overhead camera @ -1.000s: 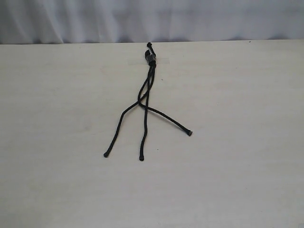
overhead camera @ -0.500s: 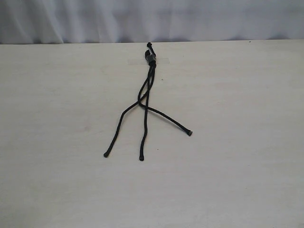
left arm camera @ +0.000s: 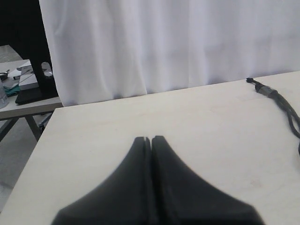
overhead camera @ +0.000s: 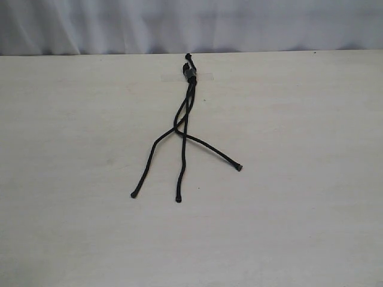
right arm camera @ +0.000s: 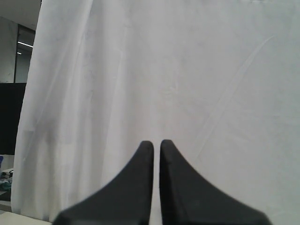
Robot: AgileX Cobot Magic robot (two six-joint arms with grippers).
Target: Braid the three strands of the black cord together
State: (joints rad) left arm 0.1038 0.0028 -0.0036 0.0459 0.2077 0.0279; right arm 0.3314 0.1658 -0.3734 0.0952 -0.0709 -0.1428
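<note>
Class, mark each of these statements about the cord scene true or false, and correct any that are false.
1. The black cord lies on the table with nothing gripping it. True.
2. Its three strands are braided right down to their tips. False: they cross near the middle, then fan apart.
3. The knotted end lies at the table edge next to the curtain. True.
4. The left tool is wide open. False: its fingers are pressed together.
5. The right tool holds nothing. True.
</note>
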